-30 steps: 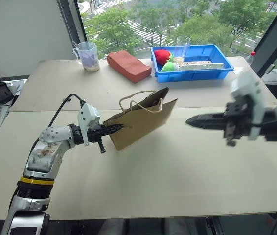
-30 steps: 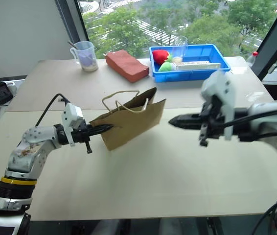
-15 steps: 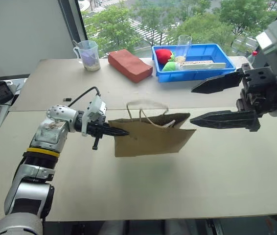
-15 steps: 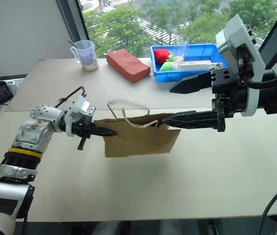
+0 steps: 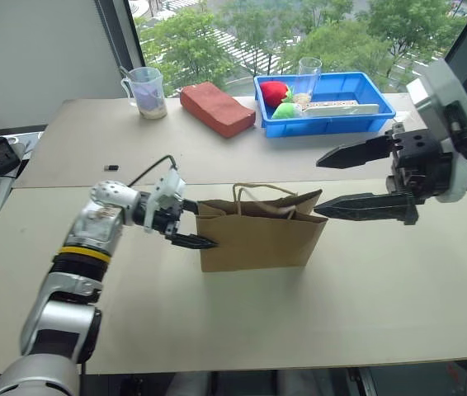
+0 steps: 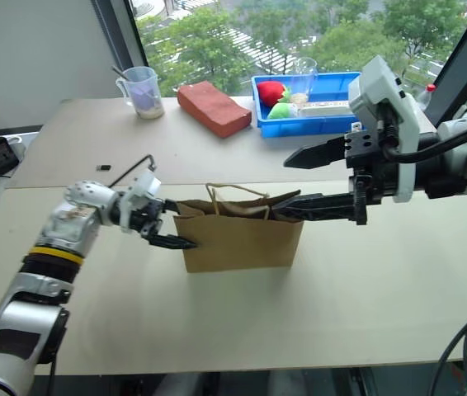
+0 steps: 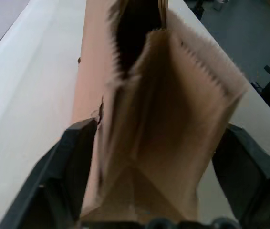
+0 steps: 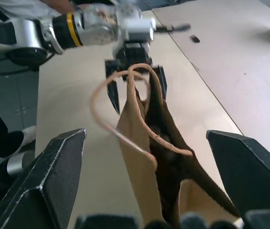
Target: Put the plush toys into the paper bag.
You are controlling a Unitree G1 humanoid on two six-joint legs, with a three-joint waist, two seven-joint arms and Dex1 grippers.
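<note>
I read the left gripper [image 5: 191, 230] as spread wide, its two black fingers standing on either side of the narrow end of the paper bag [image 5: 258, 239]. In the left wrist view the bag end [image 7: 159, 119] sits between the fingers [image 7: 73, 162] with a gap on both sides, so I count nothing as gripped. The bag stands upright on the table [image 5: 242, 322], mouth up, its cord handles [image 5: 258, 191] arching over the rim.

The right gripper [image 5: 339, 180] is also spread wide and holds nothing. Its lower finger [image 5: 357, 206] hovers above the bag, clear of the rim. Its upper finger [image 5: 353, 153] points clear above the bag. In the right wrist view the open mouth of the bag [image 8: 166, 152] lies between the two fingers, and the left gripper [image 8: 132, 71] shows beyond it at the opposite end.

I can make out the plush toys at the far edge of the table; the inside of the bag is dark.

Beyond the right gripper, at the far edge of the table, a blue tray [image 5: 374, 124] holds red and green plush items [image 5: 279, 99] and a clear glass [image 5: 307, 78]. Beyond the left gripper lie a reddish-brown block [image 5: 217, 110] and a measuring cup [image 5: 145, 92].
</note>
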